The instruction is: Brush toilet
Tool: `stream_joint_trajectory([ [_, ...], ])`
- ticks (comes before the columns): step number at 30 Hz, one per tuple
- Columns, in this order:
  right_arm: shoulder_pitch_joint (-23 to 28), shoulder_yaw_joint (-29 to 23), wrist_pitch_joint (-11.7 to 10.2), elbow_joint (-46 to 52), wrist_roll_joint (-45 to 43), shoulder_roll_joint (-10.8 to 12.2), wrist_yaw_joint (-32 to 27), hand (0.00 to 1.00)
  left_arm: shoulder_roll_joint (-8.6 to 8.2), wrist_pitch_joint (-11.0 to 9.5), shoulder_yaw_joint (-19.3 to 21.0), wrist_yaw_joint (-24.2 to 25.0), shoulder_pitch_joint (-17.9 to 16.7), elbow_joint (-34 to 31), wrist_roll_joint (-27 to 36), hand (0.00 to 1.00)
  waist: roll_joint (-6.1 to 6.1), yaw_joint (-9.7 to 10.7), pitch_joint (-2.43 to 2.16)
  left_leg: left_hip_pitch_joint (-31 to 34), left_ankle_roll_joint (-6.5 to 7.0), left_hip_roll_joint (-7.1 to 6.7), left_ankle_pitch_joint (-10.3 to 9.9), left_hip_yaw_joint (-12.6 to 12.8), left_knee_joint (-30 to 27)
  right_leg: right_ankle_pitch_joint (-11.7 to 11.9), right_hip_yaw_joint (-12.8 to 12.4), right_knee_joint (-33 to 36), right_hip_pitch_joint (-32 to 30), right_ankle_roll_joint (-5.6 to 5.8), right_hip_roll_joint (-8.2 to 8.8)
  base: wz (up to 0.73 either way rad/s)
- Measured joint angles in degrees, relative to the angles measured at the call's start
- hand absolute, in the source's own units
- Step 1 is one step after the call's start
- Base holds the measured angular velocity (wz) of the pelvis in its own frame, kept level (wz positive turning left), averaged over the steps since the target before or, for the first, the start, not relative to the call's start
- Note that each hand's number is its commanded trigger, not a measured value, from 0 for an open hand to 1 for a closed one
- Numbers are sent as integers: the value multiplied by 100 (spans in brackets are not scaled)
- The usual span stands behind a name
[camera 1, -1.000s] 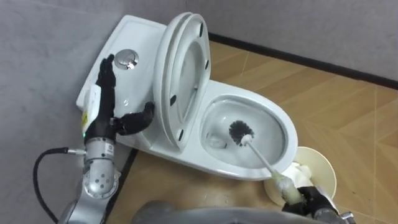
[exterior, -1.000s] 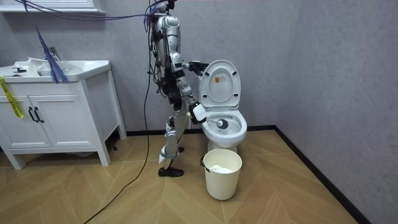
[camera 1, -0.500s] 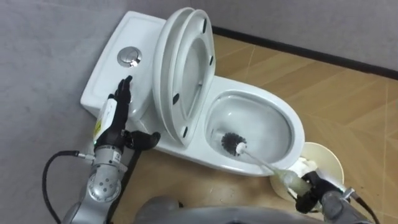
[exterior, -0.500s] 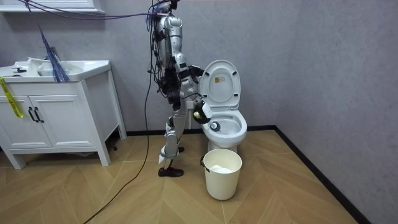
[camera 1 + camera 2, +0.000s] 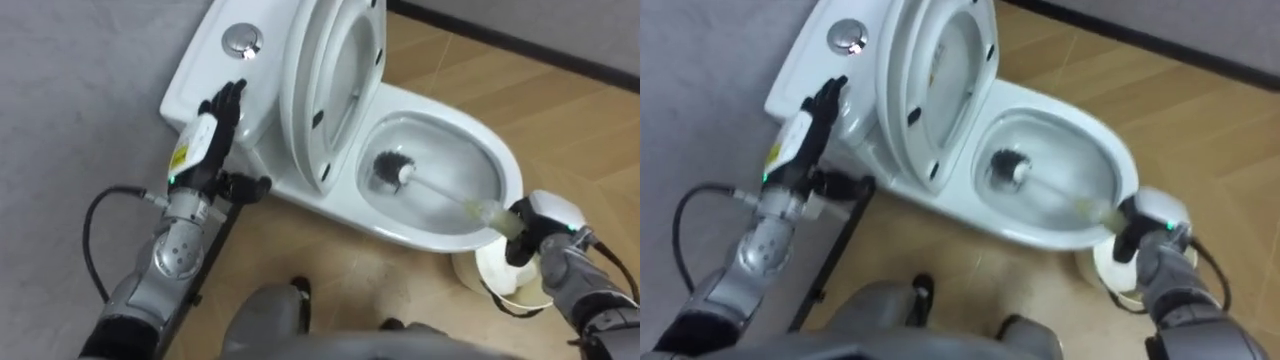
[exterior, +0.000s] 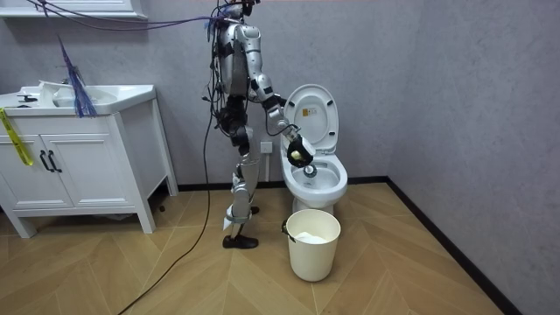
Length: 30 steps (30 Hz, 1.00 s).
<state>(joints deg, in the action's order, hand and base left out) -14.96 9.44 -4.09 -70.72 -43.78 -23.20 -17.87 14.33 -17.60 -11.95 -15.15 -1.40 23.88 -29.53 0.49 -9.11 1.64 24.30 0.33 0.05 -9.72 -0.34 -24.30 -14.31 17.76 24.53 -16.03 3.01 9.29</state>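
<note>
Wood floor, grey wall; robot is standing beside the toilet (image 5: 505,180), seat up. Right hand (image 5: 528,238) is gripping the brush (image 5: 393,171) by its handle end at the bowl's front rim, fingers wrapped round it, above the bucket (image 6: 312,249). Bristle head is sitting inside the bowl. Left hand (image 5: 208,140) is hanging by the tank, fingers straight, holding nothing.

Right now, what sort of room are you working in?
A bathroom, most likely: a white toilet with its seat raised, a white vanity cabinet with a sink beside it, and a toilet brush that the right hand holds in the bowl.
</note>
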Motion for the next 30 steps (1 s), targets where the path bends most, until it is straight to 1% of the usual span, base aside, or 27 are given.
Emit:
stream_joint_trajectory([
  [2,-260,159,26,-47,-73,-154,-116,100,35,-30,-110,-221,234,1,3,0,-22,-33,49,424,20,-23,40,24,-147,-68,9,324,-472,-25,94,-2],
  [3,-329,206,29,-54,-59,-210,-158,100,40,-36,-169,-282,315,-1,3,0,-24,-53,75,536,27,-27,48,24,-206,-86,3,417,-602,-32,115,6],
  [4,-482,335,46,-67,2,-324,-233,100,50,-36,-260,-424,465,-23,2,0,-22,-87,127,763,43,-49,68,19,-313,-122,-20,576,-860,-42,160,6],
  [5,-549,402,48,-67,53,-381,-271,100,62,-37,-305,-480,529,-31,1,0,-12,-95,140,869,48,-63,71,14,-354,-139,-36,654,-977,-41,179,11],
  [6,-658,503,56,-76,135,-455,-350,100,113,-38,-412,-602,645,-36,-3,0,-12,-108,142,1055,61,-86,120,11,-370,-149,-47,766,-1198,-43,217,9],
  [8,-812,595,159,-53,210,-506,-457,100,235,-38,-495,-715,812,-140,-84,0,21,-202,134,1377,54,-95,222,17,-385,-120,-54,917,-1592,-90,258,2],
  [10,-932,727,256,-57,234,-521,-463,100,277,-37,-513,-798,860,-258,-134,0,26,-232,131,1625,41,-133,298,-4,-421,-139,-69,1075,-1885,-121,310,6],
  [11,-971,740,277,-55,222,-520,-464,100,280,-37,-517,-852,860,-326,-127,0,24,-235,133,1732,38,-160,337,5,-443,-160,-60,1175,-2042,-150,366,9],
  [13,-994,779,298,-38,261,-520,-479,100,283,-37,-523,-946,860,-361,-112,0,44,-276,133,1880,29,-164,363,13,-458,-173,-66,1240,-2219,-165,383,3],
  [16,-1000,983,378,-34,400,-520,-495,100,284,-37,-579,-1091,869,-368,-76,0,59,-358,136,2014,21,-171,371,13,-472,-196,-88,1311,-2379,-187,395,0],
  [17,-1038,991,428,-35,489,-525,-518,100,284,-37,-625,-1174,886,-379,-36,0,101,-376,129,2065,14,-171,376,10,-474,-198,-86,1317,-2431,-190,395,0],
  [18,-1055,1015,449,-34,529,-535,-519,100,284,-37,-639,-1203,886,-388,-31,0,111,-378,126,2097,14,-170,377,8,-480,-198,-86,1323,-2461,-191,394,0],
  [19,-1083,1069,487,-15,557,-557,-519,100,283,-37,-655,-1259,886,-411,-40,0,146,-387,125,2136,13,-166,377,7,-489,-200,-81,1329,-2501,-193,392,0],
  [20,-1081,1068,508,15,545,-564,-520,100,284,-37,-668,-1293,886,-414,-44,0,161,-388,125,2154,13,-164,377,5,-494,-201,-74,1331,-2514,-195,392,3],
  [22,-1077,1065,620,197,466,-578,-526,100,283,-37,-691,-1419,879,-424,-43,0,204,-387,127,2220,12,-159,377,7,-500,-207,-71,1342,-2574,-198,390,0],
  [24,-1078,1066,682,283,344,-581,-542,100,284,-37,-688,-1465,877,-420,-42,0,222,-412,124,2248,11,-143,377,23,-502,-208,-100,1348,-2616,-202,374,-2],
  [27,-1045,1203,872,561,149,-569,-541,100,285,-30,-684,-1551,859,-367,-42,0,267,-414,119,2246,5,-117,377,37,-498,-212,-110,1336,-2616,-209,345,-4],
  [29,-902,1252,1021,912,86,-555,-528,100,324,-23,-686,-1587,839,-362,-27,0,282,-413,116,2246,-16,-71,367,48,-500,-210,-136,1293,-2612,-216,275,-5],
  [30,-844,1253,1057,1033,73,-557,-521,100,339,-23,-687,-1602,826,-362,-19,0,286,-413,113,2246,-23,-62,364,48,-499,-209,-136,1283,-2612,-219,264,-8],
])
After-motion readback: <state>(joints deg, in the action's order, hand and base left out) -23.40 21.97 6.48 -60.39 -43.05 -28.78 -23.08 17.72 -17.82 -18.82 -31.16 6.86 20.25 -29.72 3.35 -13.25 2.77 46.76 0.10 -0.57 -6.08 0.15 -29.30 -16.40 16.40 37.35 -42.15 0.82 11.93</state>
